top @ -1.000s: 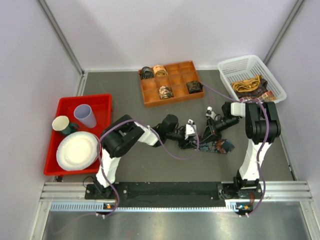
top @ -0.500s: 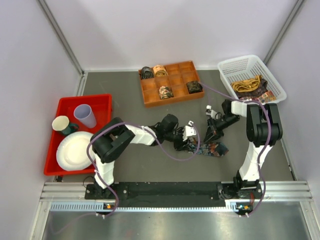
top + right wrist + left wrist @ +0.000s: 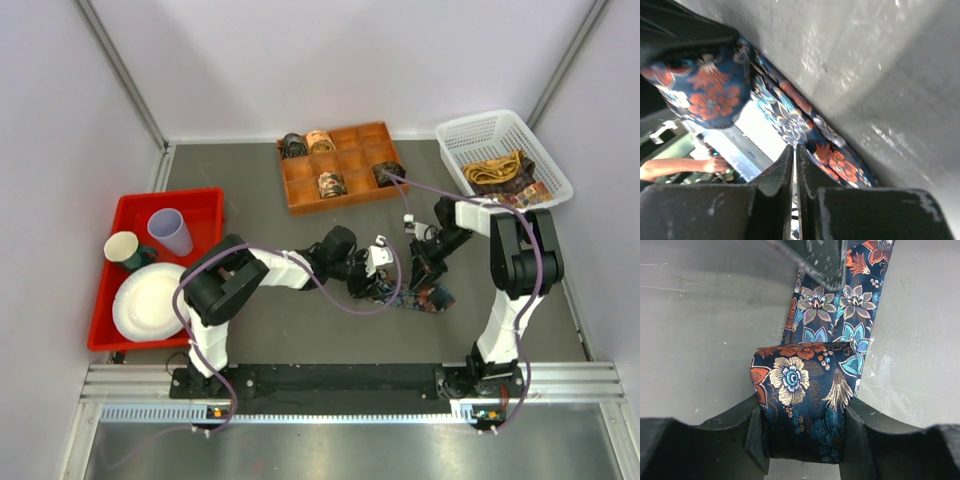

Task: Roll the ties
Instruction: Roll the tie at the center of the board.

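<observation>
Roll in progress: the left pincer (image 3: 805,432) clamps the started coil of a floral tie (image 3: 807,385) from both sides. Its jaws stand about half apart with fabric filling the gap, likely so the turns cannot spring loose. The unrolled tail runs flat along the desk (image 3: 250,200) toward the right pincer (image 3: 794,167), whose jaws are pressed together over the strip. It seems stationed there to hold the tail straight for the next turn, though whether any cloth sits between those jaws cannot be told.

From overhead, the tie lies mid-desk between the two arms, well apart from the orange tray (image 3: 340,166) holding four finished coils (image 3: 331,184). It is equally clear of the white basket (image 3: 470,135), where loose ties (image 3: 500,172) wait. That view hides both grips behind the wrists.

Only the left wrist view shows the fingers (image 3: 757,432) touching either side of the coil, and the other pincer's dark body over the tail. The right wrist view, tilted and blurred, adds the strip passing beneath its closed tips, plus a bulge of floral fabric that is probably the coil.
</observation>
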Robot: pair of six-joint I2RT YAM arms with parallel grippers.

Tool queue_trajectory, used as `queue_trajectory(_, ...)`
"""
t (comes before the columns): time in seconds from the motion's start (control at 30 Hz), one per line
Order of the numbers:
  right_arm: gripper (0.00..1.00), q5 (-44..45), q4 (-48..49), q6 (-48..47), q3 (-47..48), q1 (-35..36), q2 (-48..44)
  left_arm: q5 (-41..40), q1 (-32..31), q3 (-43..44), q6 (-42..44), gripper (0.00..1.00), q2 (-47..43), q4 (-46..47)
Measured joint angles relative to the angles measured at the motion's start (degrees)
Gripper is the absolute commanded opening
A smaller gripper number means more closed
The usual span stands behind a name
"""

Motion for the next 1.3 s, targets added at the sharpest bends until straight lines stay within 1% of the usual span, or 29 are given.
queue_trajectory(0.13,0.04,3.39,-1.01,-0.81,-1.18,0.00,-1.42,0.00,0.09,-0.72,-0.28,0.06,-0.11,1.27)
queue_trajectory(0.3,0.03,6.73,-1.81,-0.92,-0.09,0.46,1.18,0.92,0.42,-0.59,-0.04,0.09,-0.09,1.27)
queue_trajectory(0.53,0.00,10.19,-8.26,-1.31,7.58,2.86,7.50,2.58,1.97,4.87,0.50,0.09,1.07,-6.73)
queue_trajectory(0.67,0.00,11.85,-9.73,-1.84,10.71,3.13,9.07,3.72,2.99,5.55,1.01,0.09,1.18,-8.39)
queue_trajectory(0.8,0.00,12.74,-9.86,-2.01,11.34,3.28,9.20,5.81,3.61,4.83,1.88,0.18,1.07,-7.89)
queue_trajectory(1.03,0.00,12.76,-9.84,-2.21,11.30,3.28,9.20,10.21,3.98,4.07,6.51,0.24,0.76,-8.44)
queue_trajectory(1.2,0.00,12.76,-9.81,-2.27,11.28,3.28,9.18,12.90,4.68,5.88,9.33,0.25,0.76,-10.93)
queue_trajectory(1.3,0.00,12.76,-9.81,-2.38,11.28,3.28,9.18,13.97,4.94,6.16,10.80,0.22,0.76,-11.80)
